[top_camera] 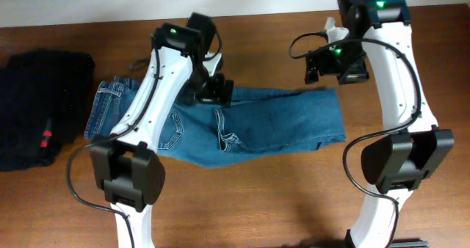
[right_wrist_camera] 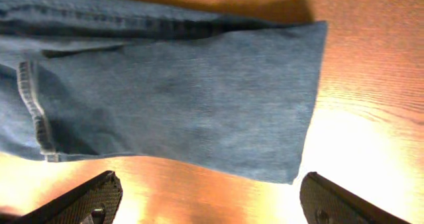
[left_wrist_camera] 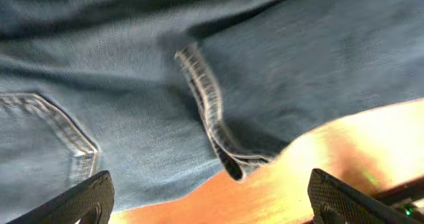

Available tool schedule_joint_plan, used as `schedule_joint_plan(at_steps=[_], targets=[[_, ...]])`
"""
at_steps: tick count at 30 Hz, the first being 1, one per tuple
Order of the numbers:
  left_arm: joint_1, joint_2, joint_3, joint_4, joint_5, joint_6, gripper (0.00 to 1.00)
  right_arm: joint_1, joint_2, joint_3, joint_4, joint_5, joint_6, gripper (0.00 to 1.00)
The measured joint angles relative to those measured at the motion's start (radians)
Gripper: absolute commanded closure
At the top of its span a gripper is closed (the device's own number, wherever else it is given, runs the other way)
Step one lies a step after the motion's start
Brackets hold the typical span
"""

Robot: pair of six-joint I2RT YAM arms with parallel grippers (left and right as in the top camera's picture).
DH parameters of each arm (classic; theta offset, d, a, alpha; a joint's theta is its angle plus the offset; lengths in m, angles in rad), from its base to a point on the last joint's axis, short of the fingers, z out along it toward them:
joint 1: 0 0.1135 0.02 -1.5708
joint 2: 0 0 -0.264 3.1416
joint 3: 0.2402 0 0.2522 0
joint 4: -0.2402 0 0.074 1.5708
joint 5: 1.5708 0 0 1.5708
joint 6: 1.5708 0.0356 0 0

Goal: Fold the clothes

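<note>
— At the centre of the brown wooden table (top_camera: 257,197): status of the medium-blue denim jeans (top_camera: 279,123)?
— Spread out, legs pointing right. Left gripper (left_wrist_camera: 212,204) and right gripper (right_wrist_camera: 212,197) hover above, jaws wide apart, empty. Black cloth garment (top_camera: 40,108) at left.

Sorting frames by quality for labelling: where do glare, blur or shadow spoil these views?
Overhead: even light, sharp, jeans clearly readable. Left wrist: denim close and slightly soft, table glowing bright at lower right. Right wrist: strong glare whitens the wood below the hem; a dark shadow lies above the denim.
</note>
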Motion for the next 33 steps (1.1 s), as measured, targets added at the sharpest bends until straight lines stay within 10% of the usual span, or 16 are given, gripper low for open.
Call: schedule_joint_plan(at_steps=[15, 33], targets=[[0.002, 0.023, -0.312, 0.272, 0.313, -0.048, 0.08, -0.021, 0.0, -0.039, 0.003, 0.018, -0.056, 0.08], [0.002, 0.047, -0.317, 0.362, 0.251, -0.157, 0.08, -0.021, 0.0, -0.043, 0.003, 0.019, -0.066, 0.08]])
